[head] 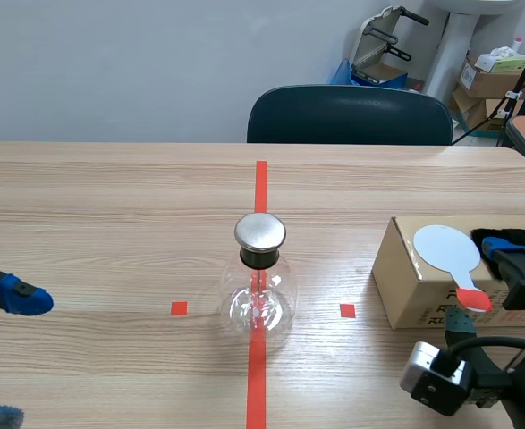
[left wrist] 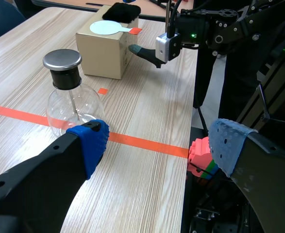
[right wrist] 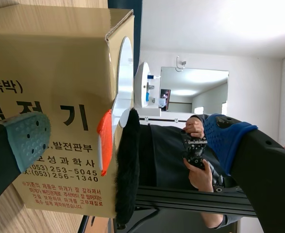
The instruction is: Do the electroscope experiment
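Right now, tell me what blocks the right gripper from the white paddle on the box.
Nothing visible does. The open right gripper faces the box; the paddle lies straight ahead, red handle toward it, the black fur cloth beside it.

Left hand [left wrist: 160, 143], right hand [right wrist: 126, 137]: open.

— What stands past the table [head: 110, 188]?
— A dark chair [head: 350, 114], far ahead of the left gripper [head: 12, 357], against a pale wall [head: 110, 63].
— And off to its right?
— Cardboard boxes [head: 490, 85] stacked in the corner, beside a white column [head: 454, 45].
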Controlling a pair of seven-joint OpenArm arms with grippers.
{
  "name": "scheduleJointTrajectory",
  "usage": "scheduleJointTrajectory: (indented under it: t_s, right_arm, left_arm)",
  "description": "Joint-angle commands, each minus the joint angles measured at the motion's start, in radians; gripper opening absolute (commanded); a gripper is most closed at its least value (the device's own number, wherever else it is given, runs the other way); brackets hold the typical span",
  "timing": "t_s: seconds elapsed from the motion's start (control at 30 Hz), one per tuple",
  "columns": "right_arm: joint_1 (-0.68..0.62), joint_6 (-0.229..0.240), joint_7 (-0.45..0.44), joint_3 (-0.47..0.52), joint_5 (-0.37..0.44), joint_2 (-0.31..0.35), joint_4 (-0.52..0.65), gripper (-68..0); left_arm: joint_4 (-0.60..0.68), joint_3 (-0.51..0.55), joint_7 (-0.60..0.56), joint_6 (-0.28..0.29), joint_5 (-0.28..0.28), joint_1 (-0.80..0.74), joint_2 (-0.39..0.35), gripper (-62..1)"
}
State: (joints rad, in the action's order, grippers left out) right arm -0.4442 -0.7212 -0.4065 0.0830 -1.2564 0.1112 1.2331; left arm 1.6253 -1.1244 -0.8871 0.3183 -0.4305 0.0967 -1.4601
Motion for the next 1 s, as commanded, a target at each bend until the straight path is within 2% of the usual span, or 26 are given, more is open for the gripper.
scheduleJointTrajectory:
  t_s: [0.0, 0.97]
  right_arm:
    - [0.0, -0.011, 0.004, -0.005, 0.008, 0.013, 0.013, 0.4]
    - [0.001, -0.011, 0.004, -0.005, 0.007, 0.013, 0.013, 0.4]
  left_arm:
    - [0.02, 0.003, -0.014, 0.005, -0.002, -0.002, -0.001, -15.8]
    - [0.02, 0.003, -0.014, -0.008, 0.002, -0.002, 0.0, -15.9]
